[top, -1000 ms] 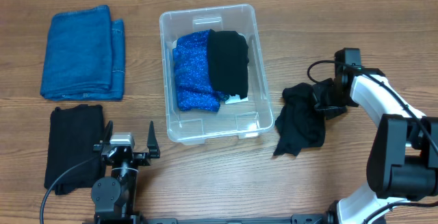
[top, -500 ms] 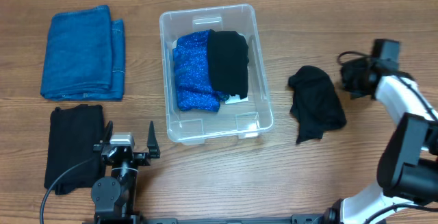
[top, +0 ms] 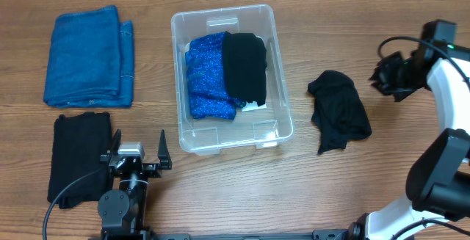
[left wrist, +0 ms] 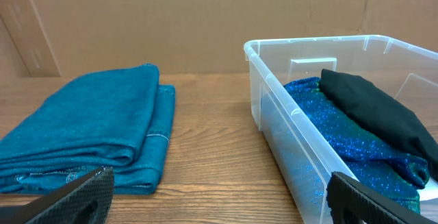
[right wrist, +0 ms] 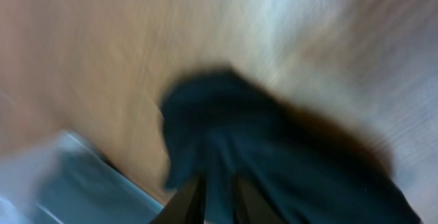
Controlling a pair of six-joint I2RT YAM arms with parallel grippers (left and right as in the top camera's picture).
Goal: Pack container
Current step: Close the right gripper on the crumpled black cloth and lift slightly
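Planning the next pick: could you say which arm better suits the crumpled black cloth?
Right: the cloth lies right of the container, nearer the right fingers; the left fingers sit beyond the container.

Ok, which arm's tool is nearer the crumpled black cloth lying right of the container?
Right. The right tool hangs just right of the crumpled black cloth, apart from it. The left tool sits near the front edge, beyond the container.

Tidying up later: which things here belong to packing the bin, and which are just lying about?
Job: container, with sparkly blue cloth and black cloth inside; likely still to pack: crumpled black cloth, folded blue towel, folded black cloth.
Lying about: only the cardboard backdrop.
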